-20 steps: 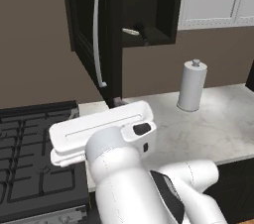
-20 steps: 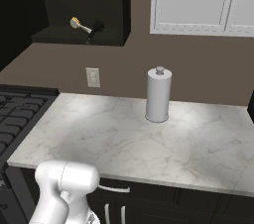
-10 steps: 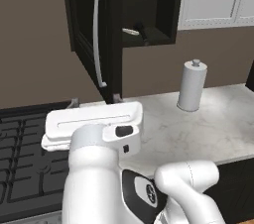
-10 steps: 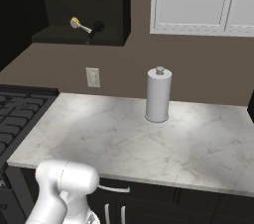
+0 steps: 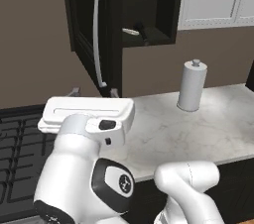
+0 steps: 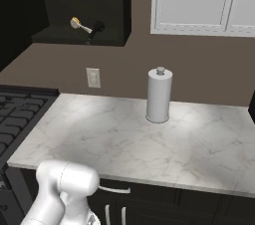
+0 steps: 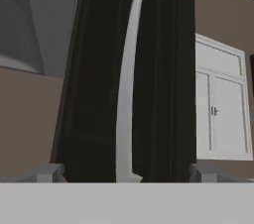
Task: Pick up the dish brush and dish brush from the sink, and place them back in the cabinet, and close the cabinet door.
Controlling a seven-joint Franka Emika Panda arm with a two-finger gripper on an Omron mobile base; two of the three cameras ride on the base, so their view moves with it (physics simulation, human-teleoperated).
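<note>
The black cabinet (image 5: 149, 5) hangs on the wall above the left end of the marble counter (image 5: 198, 124), with its cabinet door (image 5: 92, 29) swung open toward the robot. Inside, on the cabinet floor near its front edge, lie the two dish brushes: the pale-headed dish brush (image 6: 79, 25) with its cream head to the left, and just beside it what seems to be the black dish brush (image 6: 98, 27), hard to make out against the dark interior. The gripper (image 7: 124, 173) is released, its fingertips (image 7: 47, 172) spread wide on either side of the lower end of the door's silver bar handle (image 7: 126, 94), apart from it. A paper towel roll (image 6: 159, 94) stands upright near the counter's back edge, below the white wall cabinets (image 6: 204, 0).
</note>
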